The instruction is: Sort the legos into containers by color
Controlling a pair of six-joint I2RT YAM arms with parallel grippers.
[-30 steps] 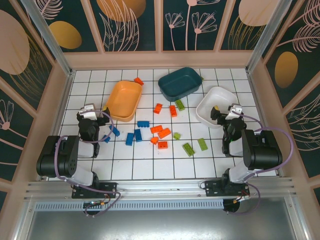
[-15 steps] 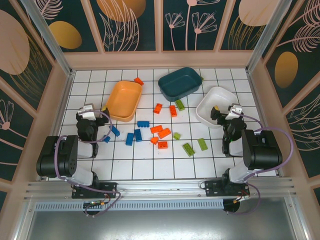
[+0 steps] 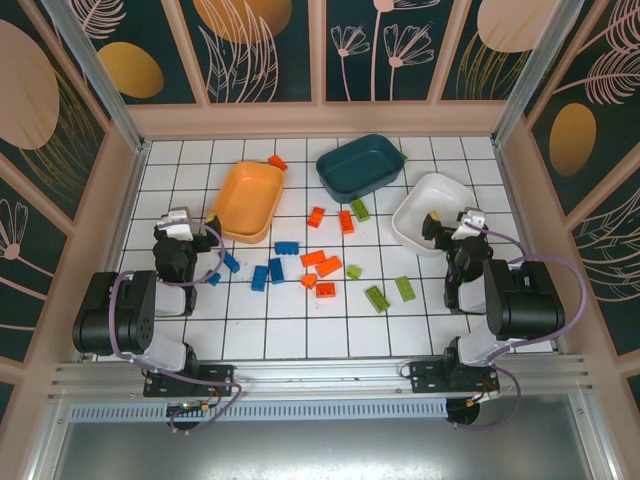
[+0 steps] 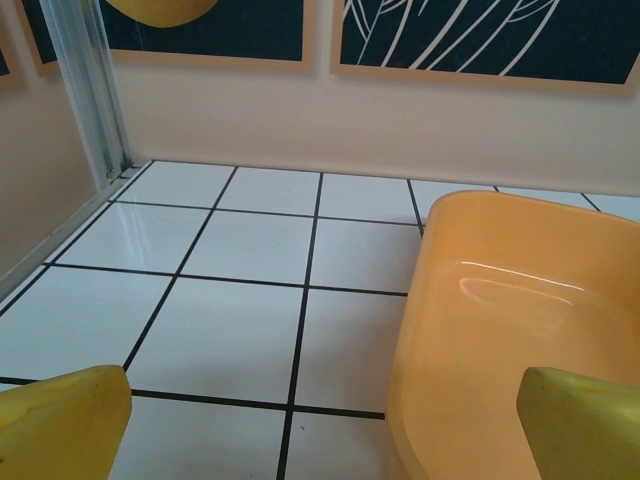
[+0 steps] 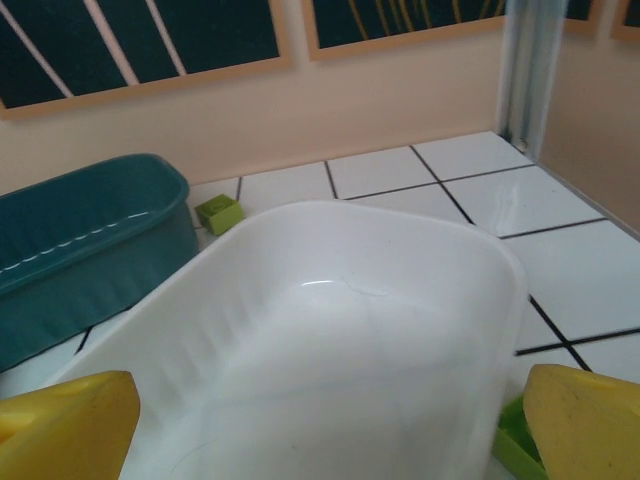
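small lego bricks [image 3: 328,266] lie loose on the white tiled table [image 3: 300,330] in the middle of the overhead frame. orange-red bricks are at centre, blue bricks [image 3: 268,270] to their left, and lime green bricks [image 3: 378,297] at lower right. above them sit three trays: an orange tray [image 3: 248,200] at upper left, a teal tray [image 3: 360,166] at upper centre, and a white tray [image 3: 430,210] to the right. one green brick [image 5: 218,213] lies between the teal and white trays. the left gripper [image 3: 180,225] is just left of the orange tray, its yellow fingers [image 4: 60,425] spread wide and holding nothing. the right gripper [image 3: 452,225] sits at the white tray's near edge, also wide and holding nothing.
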